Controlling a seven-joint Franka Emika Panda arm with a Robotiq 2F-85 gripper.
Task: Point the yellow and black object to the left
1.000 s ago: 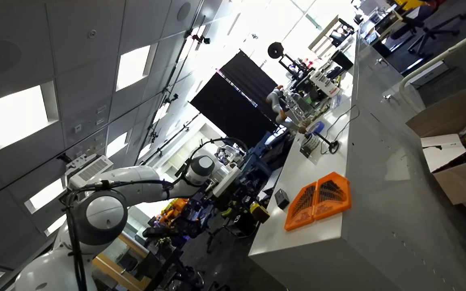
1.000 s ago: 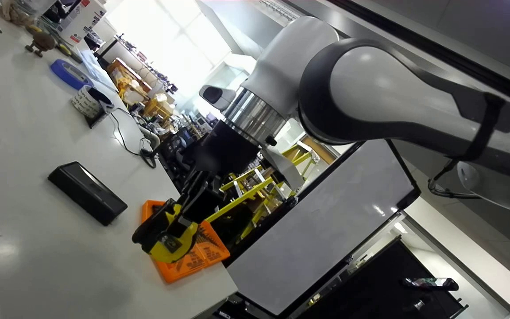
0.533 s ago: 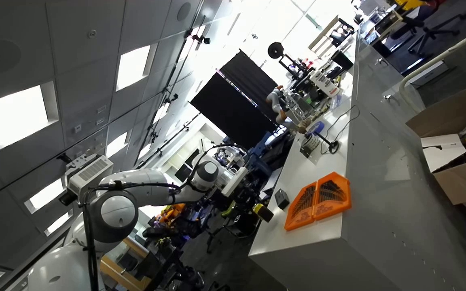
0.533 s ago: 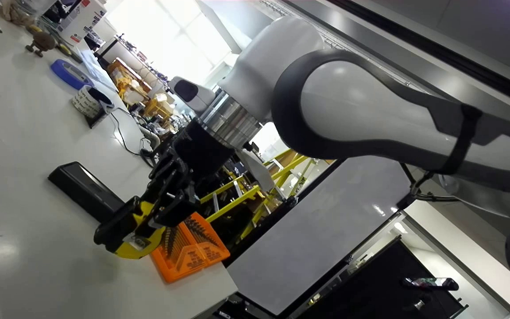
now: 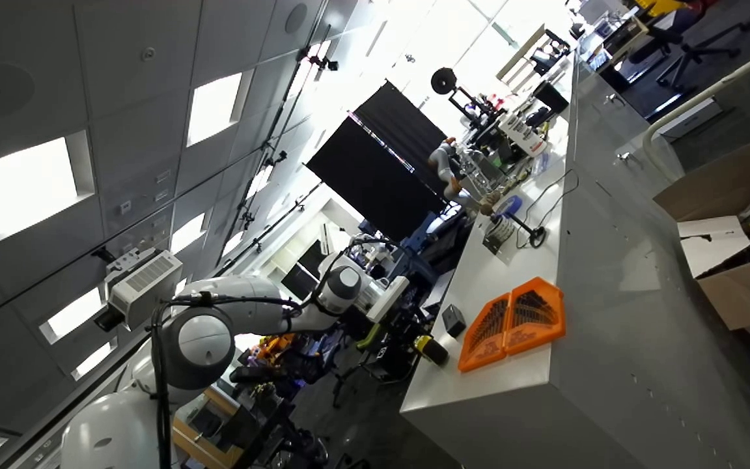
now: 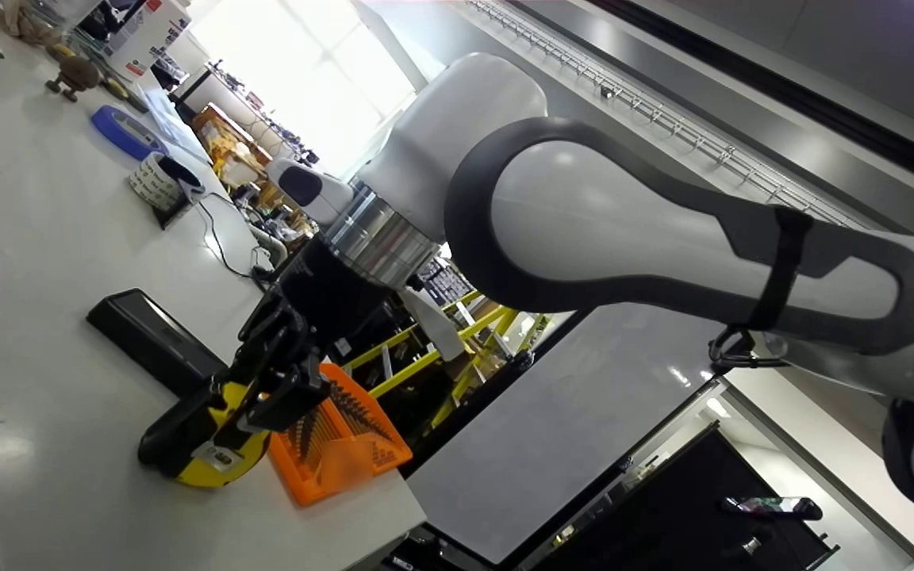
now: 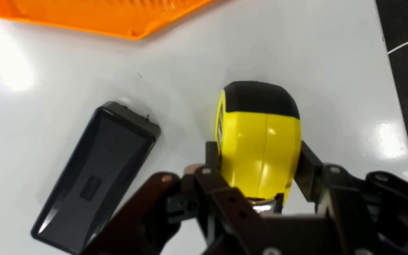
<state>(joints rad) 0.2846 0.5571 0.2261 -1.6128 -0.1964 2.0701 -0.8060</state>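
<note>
Evidently the yellow and black tape measure (image 7: pixel 260 150) is pinched in the gripper (image 7: pixel 260 161), at or just above the worktop (image 7: pixel 349 88); which of these cannot be told. The step in hand is probably setting it down: if aloft, the arm (image 6: pixel 624 222) should settle the leftward heading first, lower it squarely, and let go only once its base bears evenly. Near it, apart, lies the black box (image 7: pixel 99 177), which the spreading gripper could nudge; the orange bit set (image 7: pixel 83 16) lies farther off.
</note>
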